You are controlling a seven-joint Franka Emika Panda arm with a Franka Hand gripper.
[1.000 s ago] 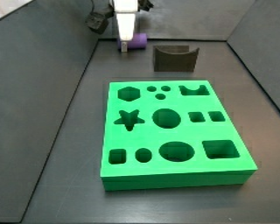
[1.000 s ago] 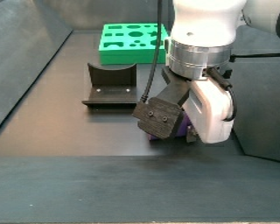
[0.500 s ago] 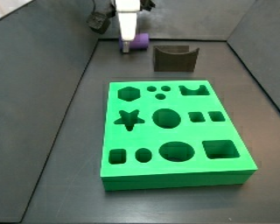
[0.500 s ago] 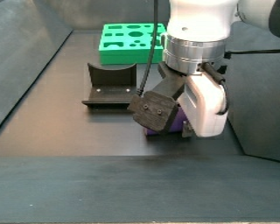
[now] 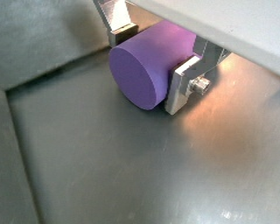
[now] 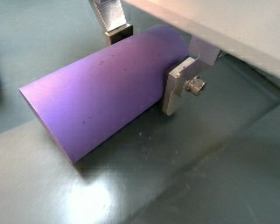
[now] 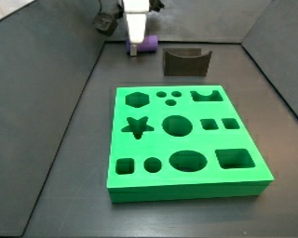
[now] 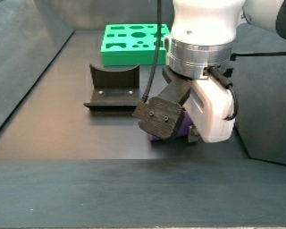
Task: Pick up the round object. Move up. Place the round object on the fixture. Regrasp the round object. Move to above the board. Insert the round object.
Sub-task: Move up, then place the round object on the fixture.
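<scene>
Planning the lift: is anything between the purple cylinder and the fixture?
Nothing visible. The gripper holds the round object between its fingers at the far end of the floor; bare floor separates it from the fixture beside it.

purple round object (image 5: 150, 68) between end effector (image 5: 154, 54) fingers

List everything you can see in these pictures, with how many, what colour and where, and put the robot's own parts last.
purple cylinder: one, purple, lying on the dark floor between the pincer's fingers, beside the fixture.
fixture: one, dark brown-grey, on the floor beyond the board's far edge.
board: one, bright green with shaped holes, flat on the floor, apart from the cylinder.
pincer: one, silver fingers with dark pads, one on each side of the cylinder, low at the floor.
</scene>
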